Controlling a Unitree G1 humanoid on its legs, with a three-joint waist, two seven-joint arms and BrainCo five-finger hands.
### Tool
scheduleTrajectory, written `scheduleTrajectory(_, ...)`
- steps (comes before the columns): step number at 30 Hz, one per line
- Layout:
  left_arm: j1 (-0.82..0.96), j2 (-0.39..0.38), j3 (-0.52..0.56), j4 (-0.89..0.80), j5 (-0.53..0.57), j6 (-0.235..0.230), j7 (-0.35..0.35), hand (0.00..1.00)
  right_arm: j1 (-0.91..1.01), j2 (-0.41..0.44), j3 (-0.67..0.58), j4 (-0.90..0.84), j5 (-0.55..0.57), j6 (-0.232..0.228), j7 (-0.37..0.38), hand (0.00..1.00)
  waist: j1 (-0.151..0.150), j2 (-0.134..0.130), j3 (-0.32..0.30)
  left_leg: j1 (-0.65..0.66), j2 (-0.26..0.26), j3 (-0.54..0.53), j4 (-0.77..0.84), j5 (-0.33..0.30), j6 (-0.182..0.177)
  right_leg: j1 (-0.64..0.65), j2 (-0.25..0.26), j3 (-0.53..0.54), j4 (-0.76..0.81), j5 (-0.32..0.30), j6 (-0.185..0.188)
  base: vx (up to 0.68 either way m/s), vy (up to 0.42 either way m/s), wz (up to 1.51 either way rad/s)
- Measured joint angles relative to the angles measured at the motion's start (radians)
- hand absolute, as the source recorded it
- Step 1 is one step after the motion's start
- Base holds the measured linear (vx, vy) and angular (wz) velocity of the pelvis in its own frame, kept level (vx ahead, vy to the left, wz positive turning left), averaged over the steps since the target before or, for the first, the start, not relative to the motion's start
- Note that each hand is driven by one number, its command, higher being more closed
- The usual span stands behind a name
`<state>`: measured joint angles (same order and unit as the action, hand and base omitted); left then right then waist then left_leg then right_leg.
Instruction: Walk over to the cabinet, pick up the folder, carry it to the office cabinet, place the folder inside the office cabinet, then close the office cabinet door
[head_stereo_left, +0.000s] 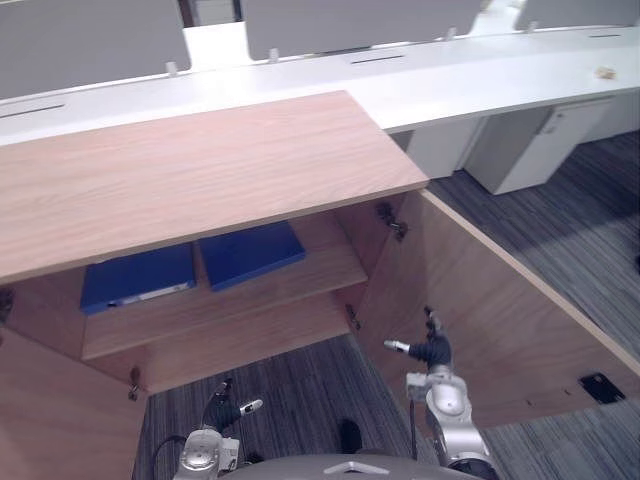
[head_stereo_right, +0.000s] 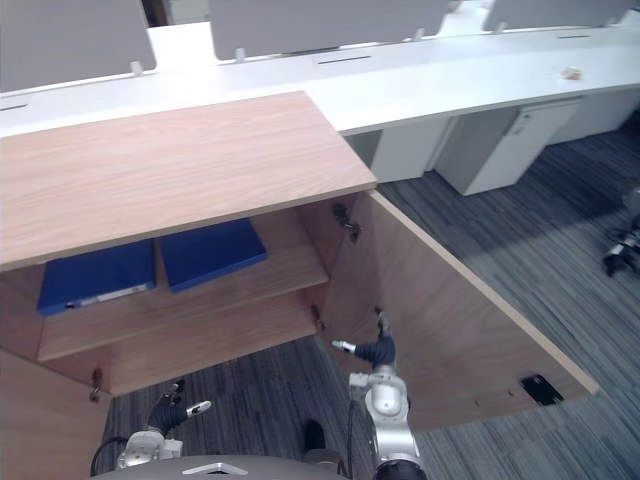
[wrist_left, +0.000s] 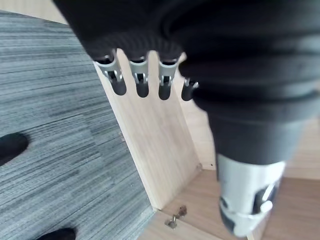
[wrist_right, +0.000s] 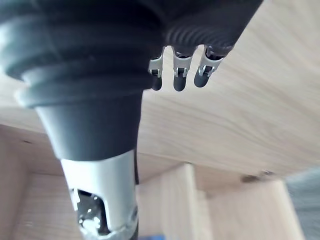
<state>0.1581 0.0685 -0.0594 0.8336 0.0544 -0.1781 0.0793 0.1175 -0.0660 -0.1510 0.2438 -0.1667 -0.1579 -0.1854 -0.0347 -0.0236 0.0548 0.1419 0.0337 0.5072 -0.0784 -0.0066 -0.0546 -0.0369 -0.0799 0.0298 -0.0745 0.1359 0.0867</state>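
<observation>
Left hand (head_stereo_left: 222, 408): lowest in my head views, low over the grey carpet (head_stereo_left: 290, 400) in front of the cabinet. I read its fingers (wrist_left: 141, 82) as loose and apart, thumb out to the side, holding nothing.
Right hand (head_stereo_left: 435, 352): a little further forward, just beside the inner face of the right cabinet door (head_stereo_left: 500, 310). Its fingers (wrist_right: 179, 75) hang relaxed and empty. I cannot tell whether they touch the wood.
Folders: two blue folders lie flat side by side on the upper shelf (head_stereo_left: 300, 285), well apart from both hands. The left folder (head_stereo_left: 140, 277) shows a pale strip along its near edge. The right folder (head_stereo_left: 250, 253) sits next to it, turned at a slight angle.
Cabinet: a light wooden cabinet (head_stereo_left: 200, 170) with a broad flat top and both doors swung wide open. The left door (head_stereo_left: 60, 410) fills the lower left corner.
Door fittings: metal hinges (head_stereo_left: 392, 220) show at the right side wall, and a small dark fitting (head_stereo_left: 602, 387) near the right door's far edge.
Background: a long white desk (head_stereo_left: 480, 80) with grey divider screens (head_stereo_left: 350, 25) runs behind the cabinet.
</observation>
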Motion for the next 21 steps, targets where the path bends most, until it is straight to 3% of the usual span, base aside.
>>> scheduleTrajectory(6,0.007,-0.001,-0.023,-0.03,0.01,0.0,-0.011,0.0,0.03,-0.005,-0.103,-0.363,-0.038,-0.046,-0.022,0.0,-0.029,-0.016,0.001,0.025,-0.008,0.086,0.042,-0.065,-0.001,-0.035,0.01,0.11,0.031,-0.003,0.013,-0.01,0.012,-0.6)
scheduleTrajectory(9,0.003,-0.012,-0.023,-0.039,0.01,-0.004,-0.021,0.0,0.035,-0.005,-0.191,-0.466,-0.057,-0.06,-0.063,0.0,-0.056,-0.02,0.001,0.032,-0.008,0.124,0.086,-0.098,0.009,-0.035,0.011,0.152,0.036,0.002,0.017,0.0,0.014,-0.45)
scheduleTrajectory(16,-0.002,-0.035,-0.025,-0.039,0.01,-0.004,-0.022,0.0,0.035,-0.021,-0.422,-0.528,-0.064,-0.066,-0.173,0.0,-0.099,-0.021,0.001,0.015,-0.002,0.149,0.171,-0.173,0.013,-0.04,0.002,0.184,0.04,0.003,0.019,-0.02,-0.005,-0.18)
scheduleTrajectory(21,0.0,-0.037,-0.022,-0.038,0.018,-0.004,-0.023,0.0,0.034,-0.029,-0.524,-0.528,-0.052,-0.066,-0.215,0.0,-0.11,-0.013,-0.004,-0.016,0.003,0.149,0.219,-0.206,0.023,-0.061,-0.007,0.179,0.061,0.003,0.019,-0.04,-0.011,-0.01)
